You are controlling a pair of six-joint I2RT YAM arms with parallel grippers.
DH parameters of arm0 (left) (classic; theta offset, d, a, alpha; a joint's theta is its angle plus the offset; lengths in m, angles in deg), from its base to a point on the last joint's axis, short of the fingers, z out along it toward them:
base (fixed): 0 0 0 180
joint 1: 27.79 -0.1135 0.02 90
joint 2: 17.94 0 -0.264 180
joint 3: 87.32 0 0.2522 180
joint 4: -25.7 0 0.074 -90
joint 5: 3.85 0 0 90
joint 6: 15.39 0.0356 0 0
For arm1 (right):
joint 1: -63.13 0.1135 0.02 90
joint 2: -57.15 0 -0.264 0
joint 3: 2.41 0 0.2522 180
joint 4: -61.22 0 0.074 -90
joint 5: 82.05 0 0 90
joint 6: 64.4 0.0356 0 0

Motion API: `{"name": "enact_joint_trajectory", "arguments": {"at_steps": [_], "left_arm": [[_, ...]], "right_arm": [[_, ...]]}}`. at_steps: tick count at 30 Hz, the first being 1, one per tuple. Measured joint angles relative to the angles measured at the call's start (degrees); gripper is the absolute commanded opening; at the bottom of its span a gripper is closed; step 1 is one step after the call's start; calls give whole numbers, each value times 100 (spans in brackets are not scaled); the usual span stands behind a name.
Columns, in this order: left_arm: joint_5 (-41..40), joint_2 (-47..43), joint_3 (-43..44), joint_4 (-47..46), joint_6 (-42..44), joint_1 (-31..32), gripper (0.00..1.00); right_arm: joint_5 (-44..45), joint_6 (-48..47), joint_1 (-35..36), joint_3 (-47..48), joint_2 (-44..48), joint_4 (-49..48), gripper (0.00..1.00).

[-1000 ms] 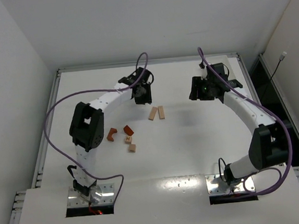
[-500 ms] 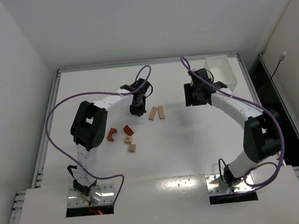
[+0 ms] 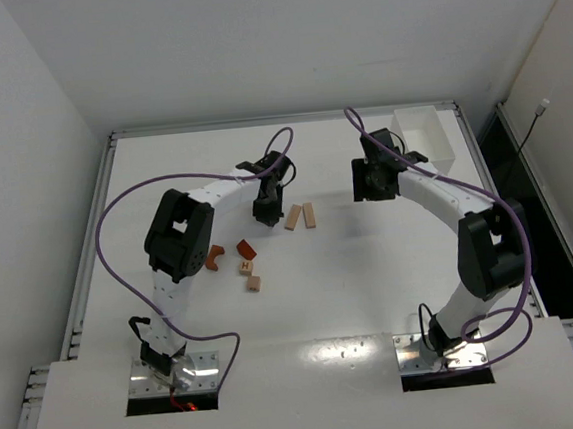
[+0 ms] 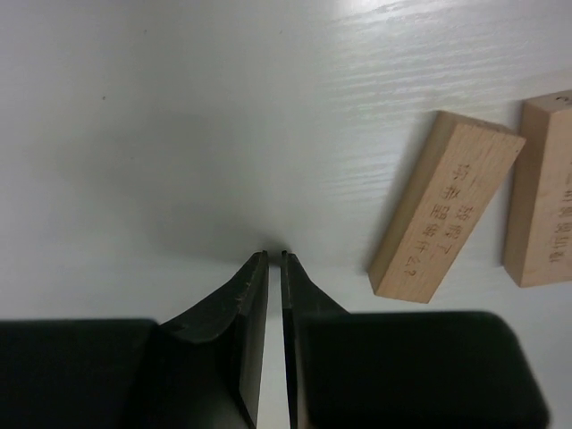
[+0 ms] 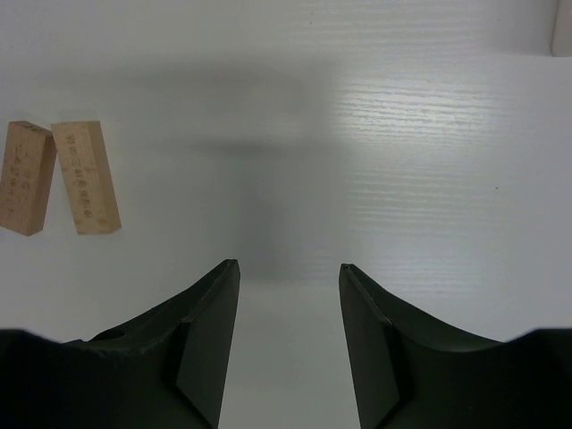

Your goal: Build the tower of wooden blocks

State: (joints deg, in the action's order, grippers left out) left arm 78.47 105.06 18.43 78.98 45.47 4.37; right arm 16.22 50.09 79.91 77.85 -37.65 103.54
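Note:
Two pale tan planks (image 3: 301, 216) lie side by side mid-table; they also show in the left wrist view (image 4: 444, 205) and the right wrist view (image 5: 85, 177). A reddish-brown arch (image 3: 214, 257), a reddish-brown wedge (image 3: 245, 248) and two tan cubes (image 3: 249, 275) lie loose to their front left. No stacked tower shows. My left gripper (image 3: 266, 212) (image 4: 274, 254) is shut and empty, its tips low over the table just left of the planks. My right gripper (image 3: 373, 188) (image 5: 289, 265) is open and empty, right of the planks.
A white rectangular bin (image 3: 424, 137) stands at the back right corner. The table's raised rim (image 3: 278, 120) runs along the far side. Purple cables loop over both arms.
My left gripper has come down and toward the planks. My right gripper has come down, clear of the white bin, which it used to hide. The blocks have not moved.

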Motion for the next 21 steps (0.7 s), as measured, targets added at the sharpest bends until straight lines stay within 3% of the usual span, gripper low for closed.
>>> {"name": "enact_joint_trajectory", "arguments": {"at_steps": [9, 21], "left_arm": [[280, 367, 579, 9, 4, 0, 14], [516, 407, 649, -59, 0, 9, 24]], "right_arm": [[-11, 2, 0, 9, -22, 2, 46], [-46, 7, 0, 149, -275, 17, 46]]}}
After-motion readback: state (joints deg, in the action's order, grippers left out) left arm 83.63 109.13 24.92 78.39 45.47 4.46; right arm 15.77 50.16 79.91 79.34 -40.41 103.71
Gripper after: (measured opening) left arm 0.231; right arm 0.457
